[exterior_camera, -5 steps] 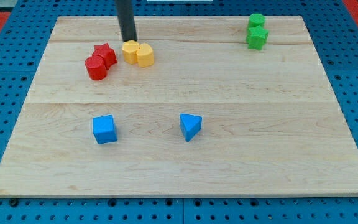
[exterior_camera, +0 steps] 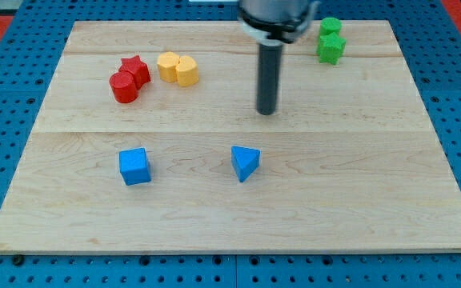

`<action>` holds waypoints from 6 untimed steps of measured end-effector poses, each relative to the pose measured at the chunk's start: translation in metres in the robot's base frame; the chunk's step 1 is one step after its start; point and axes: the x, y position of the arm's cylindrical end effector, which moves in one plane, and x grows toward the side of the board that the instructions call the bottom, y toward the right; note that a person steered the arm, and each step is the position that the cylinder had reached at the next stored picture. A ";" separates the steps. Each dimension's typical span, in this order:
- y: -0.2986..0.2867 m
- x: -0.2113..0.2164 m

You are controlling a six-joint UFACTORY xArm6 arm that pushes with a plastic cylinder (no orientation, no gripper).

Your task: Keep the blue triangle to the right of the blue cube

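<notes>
The blue triangle [exterior_camera: 245,162] lies on the wooden board [exterior_camera: 358,176], right of the blue cube [exterior_camera: 135,166], with a wide gap between them. My tip [exterior_camera: 266,111] stands above and slightly right of the blue triangle, apart from it, touching no block.
A red star [exterior_camera: 136,69] and a red cylinder [exterior_camera: 123,86] sit together at the upper left. Two yellow blocks [exterior_camera: 177,68] lie just right of them. Two green blocks [exterior_camera: 330,40] sit at the upper right near the board's top edge.
My tip has moved from beside the yellow blocks at the upper left to the right and down, toward the board's middle. No block has moved.
</notes>
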 end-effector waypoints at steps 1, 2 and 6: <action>0.015 0.062; -0.007 0.127; -0.025 0.103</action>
